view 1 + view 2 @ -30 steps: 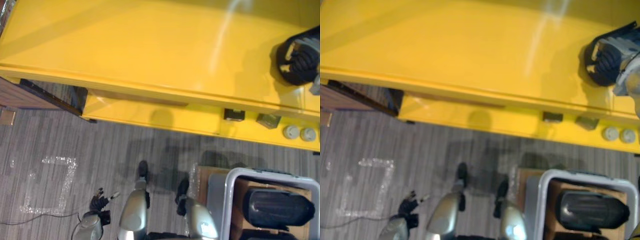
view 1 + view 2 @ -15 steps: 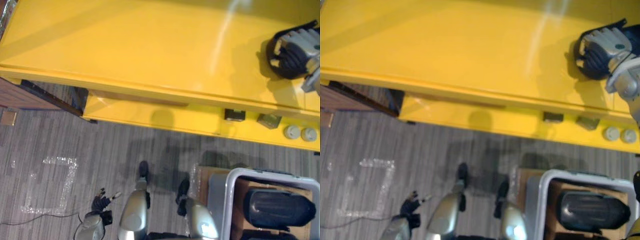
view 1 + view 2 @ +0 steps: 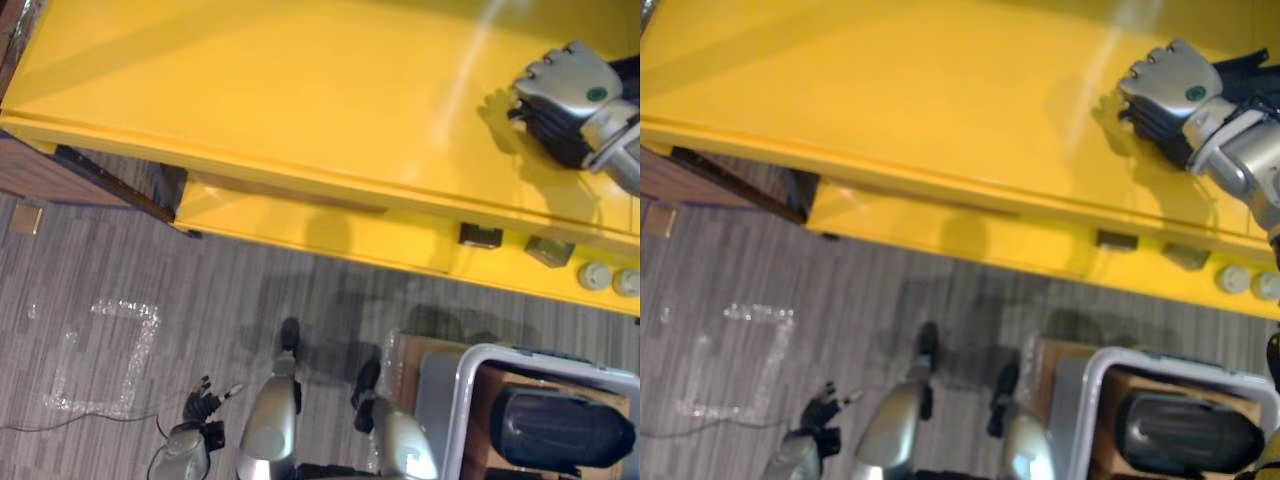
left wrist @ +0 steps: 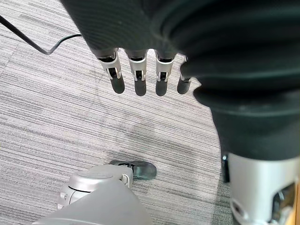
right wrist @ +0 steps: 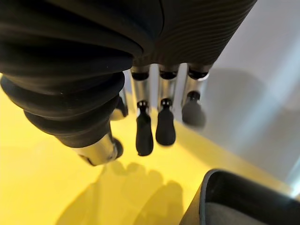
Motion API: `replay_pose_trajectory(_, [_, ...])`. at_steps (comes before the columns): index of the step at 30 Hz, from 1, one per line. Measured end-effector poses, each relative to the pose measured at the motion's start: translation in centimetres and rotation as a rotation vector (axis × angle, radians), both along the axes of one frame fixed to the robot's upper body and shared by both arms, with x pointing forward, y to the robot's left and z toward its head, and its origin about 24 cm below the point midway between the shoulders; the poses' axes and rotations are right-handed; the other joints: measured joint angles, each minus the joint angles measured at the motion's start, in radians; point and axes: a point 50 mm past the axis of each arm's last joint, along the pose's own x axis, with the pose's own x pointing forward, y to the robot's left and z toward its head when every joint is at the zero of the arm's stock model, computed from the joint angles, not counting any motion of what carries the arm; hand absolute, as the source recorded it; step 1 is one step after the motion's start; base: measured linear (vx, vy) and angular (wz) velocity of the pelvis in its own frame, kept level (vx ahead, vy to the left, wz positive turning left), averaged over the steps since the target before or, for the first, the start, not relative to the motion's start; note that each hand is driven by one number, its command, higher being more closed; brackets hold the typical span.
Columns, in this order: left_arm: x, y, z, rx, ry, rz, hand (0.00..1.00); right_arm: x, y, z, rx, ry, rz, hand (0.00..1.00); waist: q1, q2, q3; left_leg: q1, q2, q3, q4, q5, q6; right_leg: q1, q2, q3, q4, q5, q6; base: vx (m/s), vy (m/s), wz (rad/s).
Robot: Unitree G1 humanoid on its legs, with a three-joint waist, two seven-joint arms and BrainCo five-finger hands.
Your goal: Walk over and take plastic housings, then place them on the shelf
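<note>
Grey striped carpet (image 3: pixel 150 270) runs under a long yellow shelf (image 3: pixel 250 90) that crosses the far side from ten to three o'clock; its broad top is glossy and catches the light. A second ago the right hand (image 3: pixel 562 85) lay over a black plastic housing (image 5: pixel 234 201) at three o'clock on that shelf top; now it has come off the housing and swung a little toward two o'clock, with its silver back turned up. In its own wrist view the fingers (image 5: pixel 145 136) hang straight and apart above the yellow surface with nothing between them and the thumb; the housing's dark rim sits just beside them, resting on the shelf.

I read that as a finished release; this housing looks delivered, and the arm seems free to draw back.

At five o'clock, near the robot, a grey bin (image 3: pixel 470 372) holds a second housing (image 3: pixel 565 430), black and rounded, lying on its side; that one is likely next. The left hand (image 3: pixel 200 405) hangs at seven o'clock over the carpet, fingers straight and loose, holding nothing; a pale tape outline (image 3: pixel 100 360) marks the floor at eight o'clock.
</note>
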Motion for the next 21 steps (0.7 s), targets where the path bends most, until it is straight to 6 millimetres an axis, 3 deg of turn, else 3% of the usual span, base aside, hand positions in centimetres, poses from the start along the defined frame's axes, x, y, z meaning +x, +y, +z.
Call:
replay_pose_trajectory(3, [0.1,-0.1,0.1,0.000,-0.013,-0.004,0.00,-0.3,-0.5,0.9,0.121,-0.099,0.011,0.00,0.002,0.003,-0.001,0.000,-0.001,0.000,0.000,0.000,0.000,0.000,0.000,0.000,-0.001,0.000,0.000,0.00,0.000,0.00])
replay_pose_trajectory(6, [0.2,-0.6,0.1,-0.010,-0.035,-0.003,0.00,-1.3,-1.7,3.3,0.481,-0.331,0.051,0.00,-0.002,0.018,-0.009,0.000,-0.001,0.004,0.000,0.000,0.000,-0.001,-0.002,0.002,-0.002,0.000,0.000,0.00,0.000,0.00])
replay_pose_trajectory(8, [0.3,-1.5,-0.1,-0.029,-0.035,-0.010,0.00,-2.9,-3.5,5.1,0.848,-0.517,0.106,0.00,-0.006,0.037,-0.019,0.005,-0.001,0.011,0.000,0.000,0.000,-0.001,-0.003,0.007,-0.003,0.001,0.000,0.01,-0.004,-0.05])
replay_pose_trajectory(9, [0.3,-1.7,-0.2,-0.034,-0.035,-0.011,0.00,-3.4,-4.1,5.2,0.918,-0.551,0.115,0.00,-0.007,0.040,-0.021,0.007,-0.001,0.013,0.000,0.000,0.000,0.000,-0.003,0.008,-0.004,0.001,0.000,0.00,-0.004,-0.08])
replay_pose_trajectory(11, [0.2,-2.2,-0.3,-0.046,-0.033,-0.010,0.00,-5.1,-5.8,4.8,1.084,-0.643,0.137,0.00,-0.016,0.046,-0.024,0.008,0.000,0.021,0.000,-0.001,0.000,-0.001,-0.003,0.016,-0.004,0.003,0.001,0.01,-0.005,-0.12])
replay_pose_trajectory(12, [0.0,-2.6,-0.5,-0.056,-0.025,-0.003,0.00,-5.7,-6.7,3.7,1.209,-0.676,0.152,0.00,-0.042,0.046,-0.024,0.008,0.000,0.027,0.000,-0.001,0.000,-0.002,-0.003,0.024,-0.005,0.007,0.003,0.02,-0.001,-0.15])
replay_pose_trajectory(16, [-0.2,-3.1,-0.8,-0.073,-0.018,0.008,0.00,-5.8,-8.4,-0.8,1.485,-0.682,0.107,0.00,-0.097,0.052,-0.028,0.027,0.003,0.056,0.001,-0.006,0.004,-0.003,-0.002,0.058,-0.005,0.016,0.006,-0.01,0.007,-0.25])
replay_pose_trajectory(21, [-0.8,-3.1,-1.3,-0.087,0.008,0.072,0.00,-6.0,-9.2,-2.2,1.672,-0.682,0.116,0.00,-0.116,0.059,-0.031,0.025,0.012,0.081,0.001,-0.006,0.004,-0.020,0.004,0.081,-0.003,0.019,0.004,-0.02,-0.005,-0.16])
